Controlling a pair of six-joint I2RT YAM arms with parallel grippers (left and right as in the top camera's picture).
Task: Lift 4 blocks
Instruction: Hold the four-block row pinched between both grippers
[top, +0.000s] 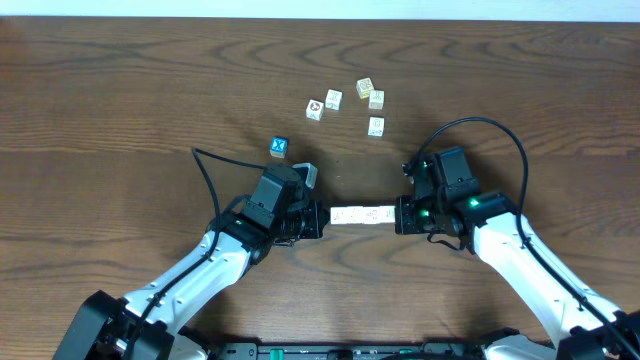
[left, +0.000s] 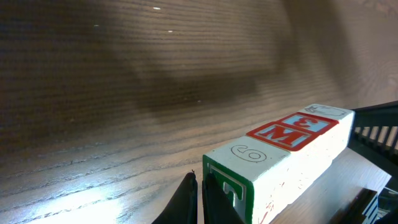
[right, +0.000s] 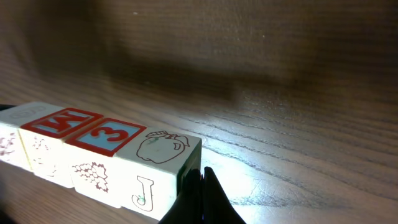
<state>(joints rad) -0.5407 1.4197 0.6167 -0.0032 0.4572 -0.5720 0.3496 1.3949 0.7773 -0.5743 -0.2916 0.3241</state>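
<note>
The four blocks (top: 362, 215) lie end to end as one short row above the middle of the counter (top: 120, 100), running left to right; the left tool (top: 325, 217) butts against the row's left end and the right tool (top: 398, 215) against its right end. Both tools are clenched with nothing between their fingers; each serves as a blunt pusher, so the row is pinched lengthwise between the two arms. That is likely why the blocks are lined up face to face: inward pressure from both ends can carry all four at once.

In the left wrist view the clenched tool (left: 199, 199) meets the green-printed end face of the row (left: 280, 149); in the right wrist view the other tool (right: 202, 196) touches the end block, the one with an apple and a J, of the same row (right: 106, 149). The row is already clear of the counter.

Farther off sit several loose cream cubes (top: 365, 87) and, to their left, a blue-faced cube (top: 279, 147), all well apart from the row; no container of any kind is in view.
</note>
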